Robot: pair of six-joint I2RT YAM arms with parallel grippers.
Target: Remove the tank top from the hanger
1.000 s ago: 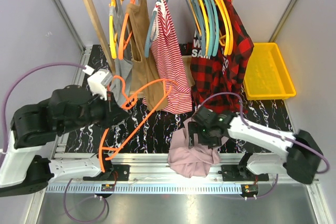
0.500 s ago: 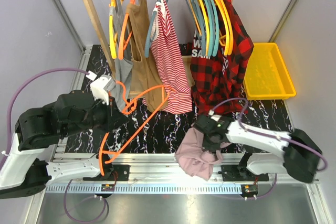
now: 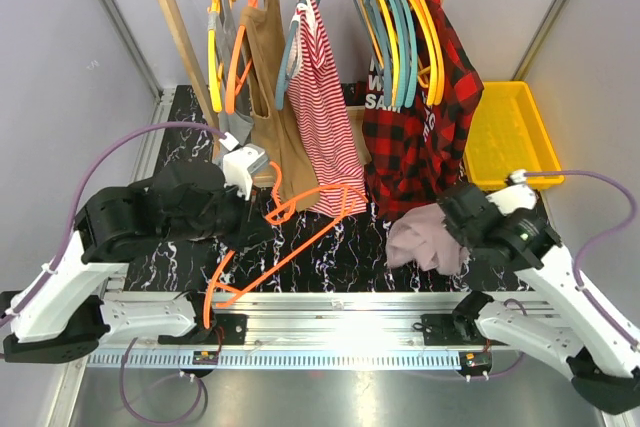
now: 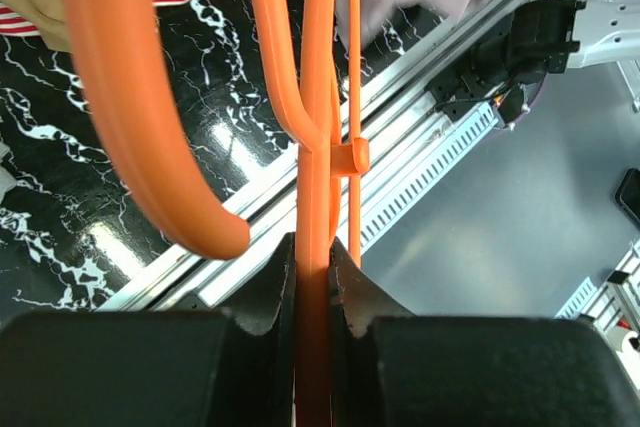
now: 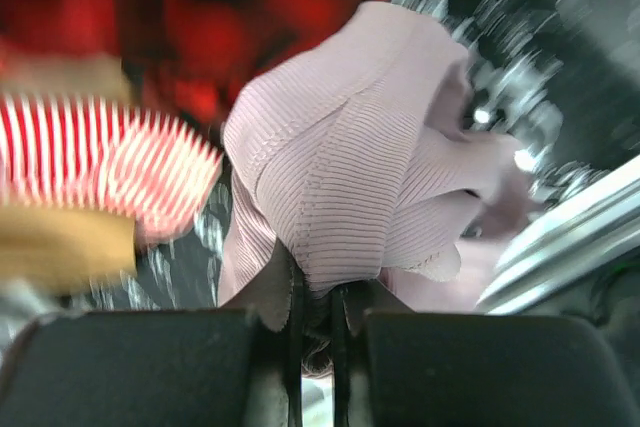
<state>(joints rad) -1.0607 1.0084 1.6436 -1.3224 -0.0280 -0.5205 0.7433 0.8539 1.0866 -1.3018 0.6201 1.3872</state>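
The right jaws pinch the bunched pink tank top (image 3: pixel 425 244) at four o'clock, above the tabletop (image 3: pixel 350 265). The left jaws clamp the bare orange hanger (image 4: pixel 315 147) at eight o'clock.

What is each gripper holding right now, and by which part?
Left gripper pinches the orange hanger near its hook; right gripper clamps a fold of the pink tank top.

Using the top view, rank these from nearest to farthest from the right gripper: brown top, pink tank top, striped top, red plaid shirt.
1. pink tank top, held in the right gripper itself.
2. red plaid shirt, hanging just behind it.
3. striped top, further left on the rail.
4. brown top, left again.
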